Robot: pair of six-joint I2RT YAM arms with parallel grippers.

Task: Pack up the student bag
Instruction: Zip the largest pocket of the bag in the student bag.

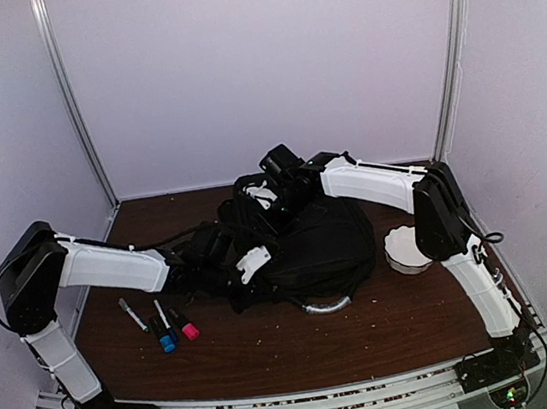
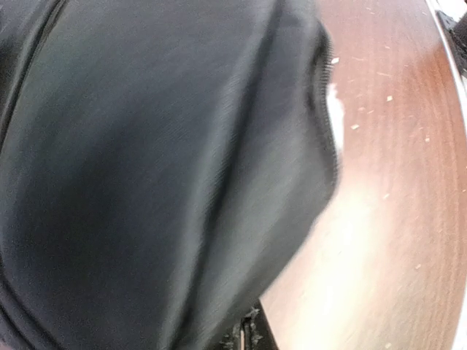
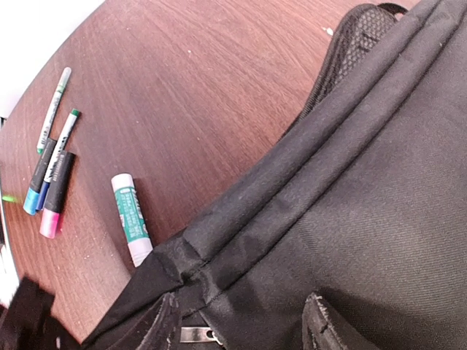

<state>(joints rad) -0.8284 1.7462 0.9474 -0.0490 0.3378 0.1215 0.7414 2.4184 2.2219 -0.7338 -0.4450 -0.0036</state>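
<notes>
The student bag (image 1: 310, 250) is a large black backpack lying in the middle of the table, its grey-silver handle (image 1: 325, 306) at the near edge. My left gripper (image 1: 249, 264) is at the bag's left side. In the left wrist view blurred black bag fabric (image 2: 160, 168) fills most of the frame, and the fingertips (image 2: 252, 337) are pressed together at the fabric's edge. My right gripper (image 1: 265, 198) is over the bag's far top. In the right wrist view it (image 3: 244, 328) is open above the bag (image 3: 365, 204), with a metal zipper pull (image 3: 197, 335) between its fingers.
Markers lie left of the bag: a white one (image 1: 132, 314), a blue one (image 1: 164, 332) and a pink one (image 1: 185, 325). The right wrist view shows them (image 3: 52, 191) with a green-and-white glue stick (image 3: 131, 219) beside the bag. A white round object (image 1: 405, 248) sits right of the bag.
</notes>
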